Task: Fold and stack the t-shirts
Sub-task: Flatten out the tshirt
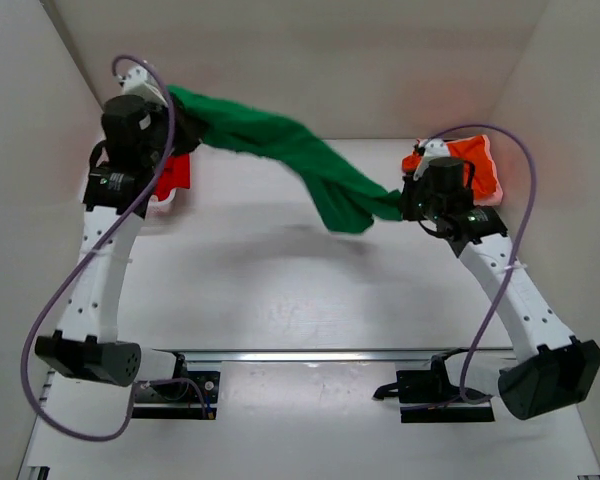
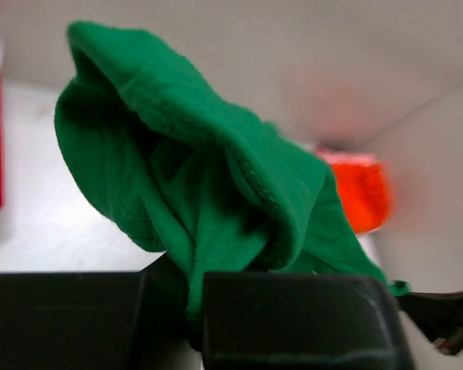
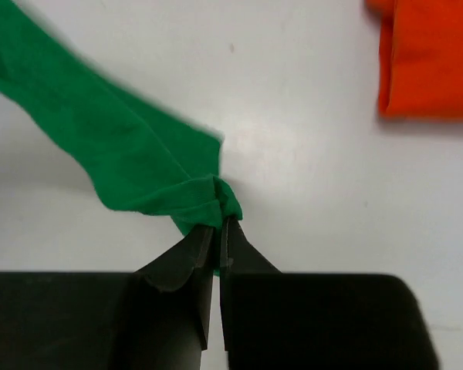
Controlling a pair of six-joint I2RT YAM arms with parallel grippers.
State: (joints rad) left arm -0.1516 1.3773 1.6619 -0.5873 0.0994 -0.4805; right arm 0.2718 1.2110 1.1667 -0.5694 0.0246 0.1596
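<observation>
"Where's the green t-shirt (image 1: 280, 150) from where you stand?"

"Up off the table (image 1: 280, 300); it's strung between the two arms like a twisted rope, high at the far left and sloping down to the right; a loose fold droops from it near the right end, and I can't tell whether that fold touches the surface."

"And the left gripper (image 2: 189, 308)?"

"Raised at the far left corner; its fingers are closed on a thick bunch of the green cloth, which billows up above them."

"The right gripper (image 3: 218, 231)?"

"Lower, but well above the table; its two tips are pressed nearly together on a small knotted corner of the same shirt; the rest of the cloth runs away up and to the left of it."

"Any other shirts about?"

"An orange t-shirt (image 1: 475, 160) lies at the far right, just behind the right arm's wrist, apart from the green one; a red t-shirt (image 1: 175, 172) sits at the far left, partly hidden by the left arm; how either is folded, I can't make out."
</observation>
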